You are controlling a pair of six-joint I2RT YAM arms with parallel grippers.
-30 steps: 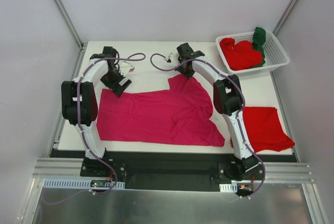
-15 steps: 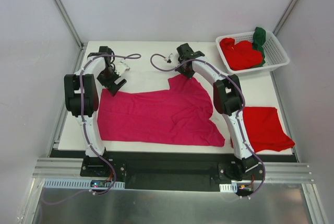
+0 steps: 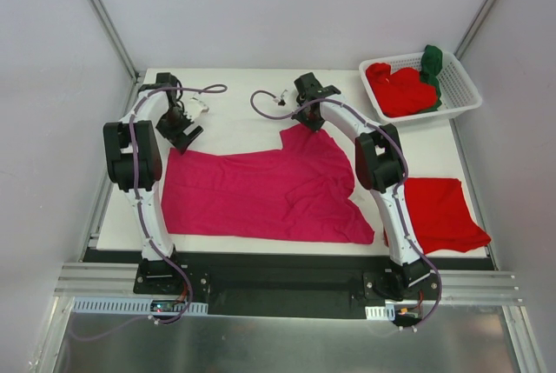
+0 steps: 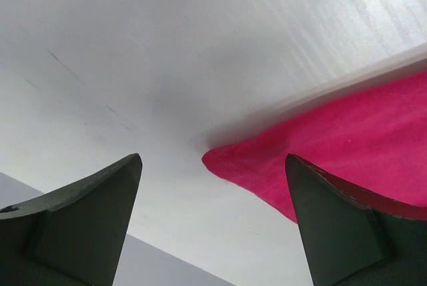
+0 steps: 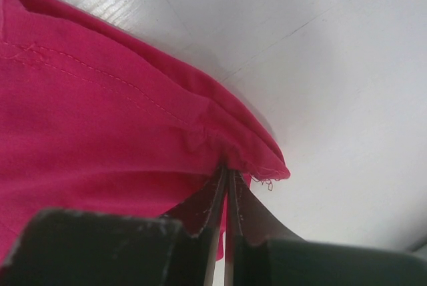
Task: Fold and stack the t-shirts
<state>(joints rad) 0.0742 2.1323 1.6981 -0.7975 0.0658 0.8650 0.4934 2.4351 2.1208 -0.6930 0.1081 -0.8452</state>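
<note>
Magenta t-shirt [image 3: 261, 195] spread flat on the tabletop [image 3: 243, 86], one far corner pinched.
Top view: a folded red t-shirt [image 3: 443, 212] lies at the near right, and heaped t-shirts [image 3: 400, 88] fill the basket [image 3: 465, 86] at the far right. Left wrist: the left claw [image 4: 213, 159] gapes wide, the magenta corner lying between its fingers, ungripped. Right wrist: the right claw [image 5: 227, 174] is clamped on the magenta hem.
</note>
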